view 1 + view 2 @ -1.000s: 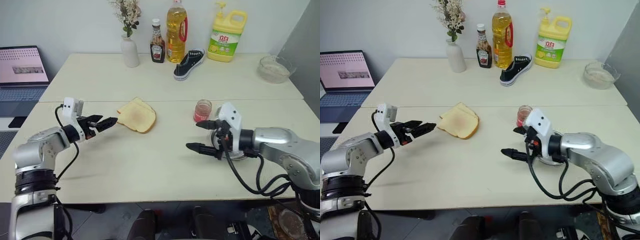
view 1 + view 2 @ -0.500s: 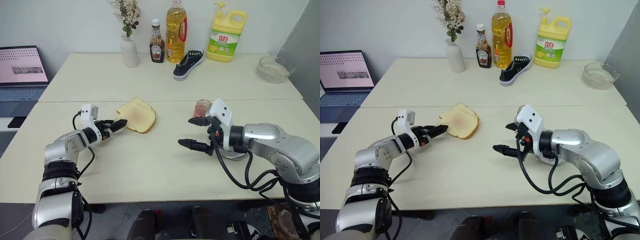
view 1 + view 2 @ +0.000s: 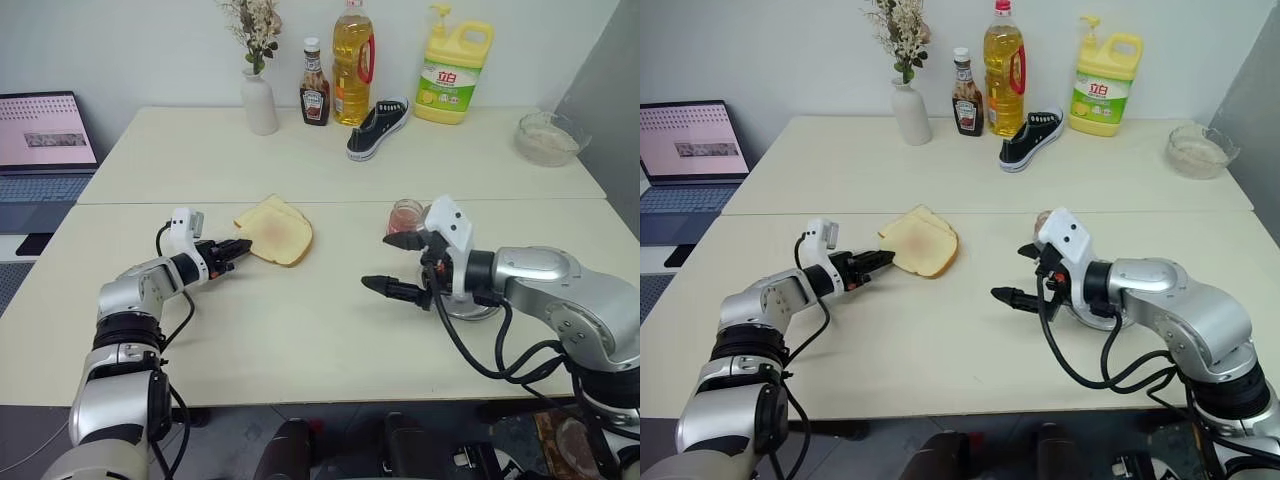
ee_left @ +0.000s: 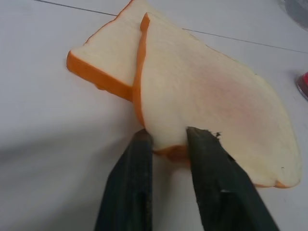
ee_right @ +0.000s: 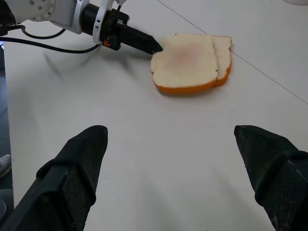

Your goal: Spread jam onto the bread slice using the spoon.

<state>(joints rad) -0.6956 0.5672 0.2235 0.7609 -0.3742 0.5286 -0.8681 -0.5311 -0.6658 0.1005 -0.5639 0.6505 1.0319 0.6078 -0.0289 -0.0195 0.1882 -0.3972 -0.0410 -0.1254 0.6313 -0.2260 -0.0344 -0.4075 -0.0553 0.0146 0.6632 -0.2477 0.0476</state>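
The left claw [image 4: 166, 139] pinches the near corner of the bread slice [image 4: 211, 91], likely to move it; the right claw [image 3: 397, 264] hangs wide open, empty, beside the jam [image 3: 405, 219].

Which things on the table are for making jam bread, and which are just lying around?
For the job: bread slice, jam jar, left gripper pinching the slice's edge, open right gripper.
Lying about: second slice underneath, vase, ketchup bottle, oil bottle, shoe, detergent jug, glass bowl, laptop.
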